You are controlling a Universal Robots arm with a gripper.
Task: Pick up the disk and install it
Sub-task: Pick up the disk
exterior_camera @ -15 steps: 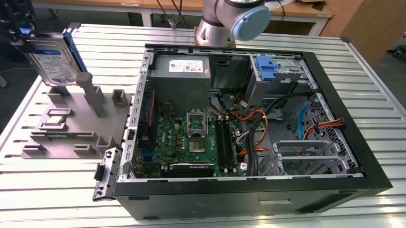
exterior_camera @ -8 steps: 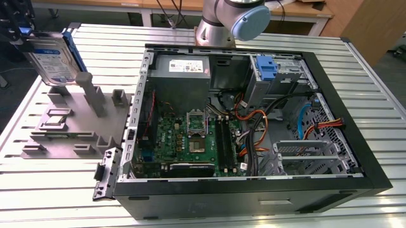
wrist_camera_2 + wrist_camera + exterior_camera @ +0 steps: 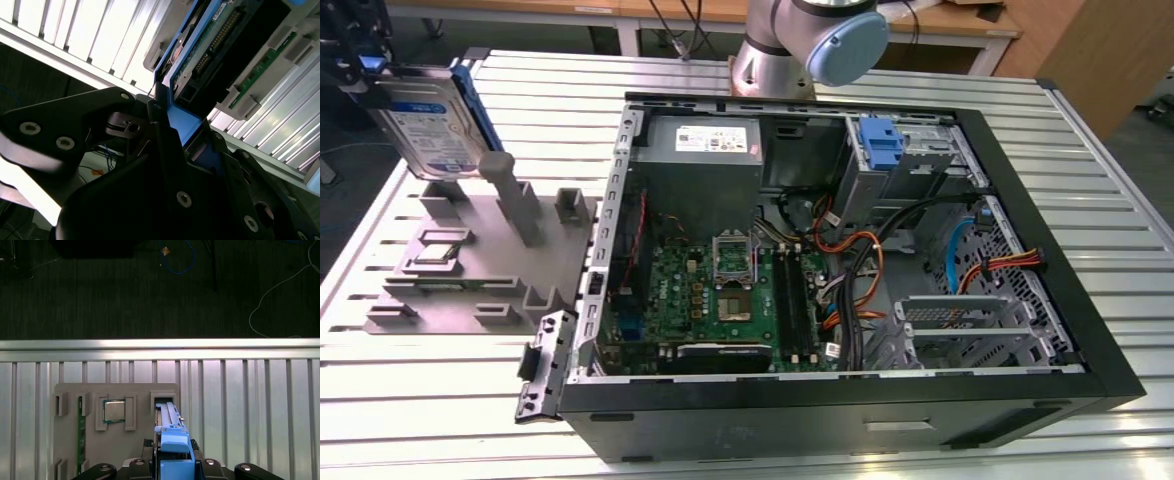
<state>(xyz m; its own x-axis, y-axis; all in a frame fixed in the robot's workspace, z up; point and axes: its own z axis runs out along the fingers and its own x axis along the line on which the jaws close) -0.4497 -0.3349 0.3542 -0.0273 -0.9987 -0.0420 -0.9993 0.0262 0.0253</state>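
Note:
The disk, a silver-grey drive with a white-and-blue label in a blue carrier, stands upright on edge at the exterior view's far left. It is over the grey fixture. My gripper is shut on the top of its blue carrier. In the first wrist view the carrier sits between the black fingers, and the disk's lower end reaches the fixture's slot. Whether it is free of the slot I cannot tell. The second wrist view has the gripper clamped on the blue frame, with the drive's circuit board beyond it.
An open computer case lies on the slatted metal table. Inside are a motherboard, a grey power supply, cables and a blue caddy in the drive bay. The fixture also holds a processor chip. The arm's base stands behind the case.

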